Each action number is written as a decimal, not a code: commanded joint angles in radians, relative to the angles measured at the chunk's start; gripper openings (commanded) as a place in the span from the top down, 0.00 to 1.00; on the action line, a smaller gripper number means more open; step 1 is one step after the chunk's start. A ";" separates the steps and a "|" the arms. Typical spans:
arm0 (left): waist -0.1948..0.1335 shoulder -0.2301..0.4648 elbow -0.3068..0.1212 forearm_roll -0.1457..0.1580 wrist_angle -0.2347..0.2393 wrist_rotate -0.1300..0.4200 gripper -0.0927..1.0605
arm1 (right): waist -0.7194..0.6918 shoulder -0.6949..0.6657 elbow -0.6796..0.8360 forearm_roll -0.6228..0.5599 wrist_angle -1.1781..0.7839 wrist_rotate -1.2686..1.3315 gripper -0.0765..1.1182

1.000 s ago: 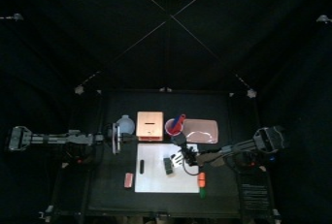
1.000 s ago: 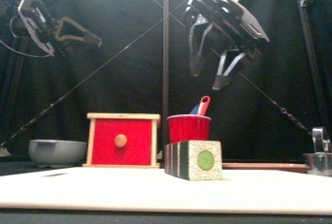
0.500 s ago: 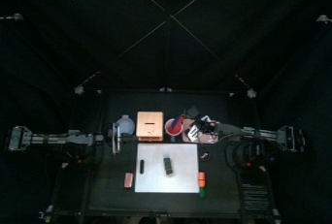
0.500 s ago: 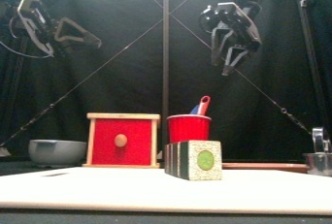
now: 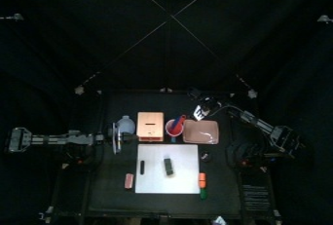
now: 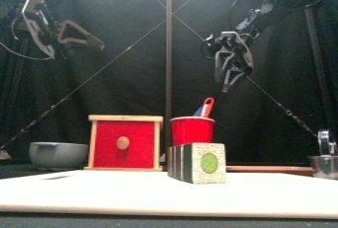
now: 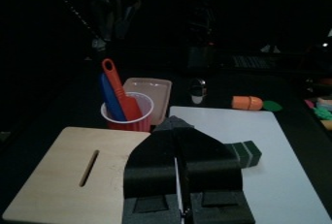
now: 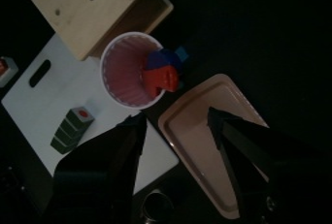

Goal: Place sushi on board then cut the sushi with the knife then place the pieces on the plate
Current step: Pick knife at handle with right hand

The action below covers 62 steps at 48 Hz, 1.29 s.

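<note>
One spread right gripper [image 6: 224, 80] hangs high beside the red cup [image 6: 193, 130], sushi roll [image 6: 199, 162] well apart on board [image 6: 79, 194].

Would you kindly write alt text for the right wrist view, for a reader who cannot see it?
The right gripper, jaws open, hovers above a red cup holding a blue knife and a red knife, with a pink tray beside the cup. Nearby lie a wooden box and a white cutting board carrying a dark green sushi roll.
</note>
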 commanded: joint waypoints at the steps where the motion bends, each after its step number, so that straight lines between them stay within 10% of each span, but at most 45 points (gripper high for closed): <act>1: 0.015 0.002 -0.028 -0.002 -0.014 0.000 0.92 | -0.021 0.060 -0.103 0.032 0.081 -0.069 0.21; 62: 0.029 0.002 -0.011 -0.008 -0.014 0.002 0.92 | 0.034 0.457 -0.491 0.000 0.512 -0.138 0.21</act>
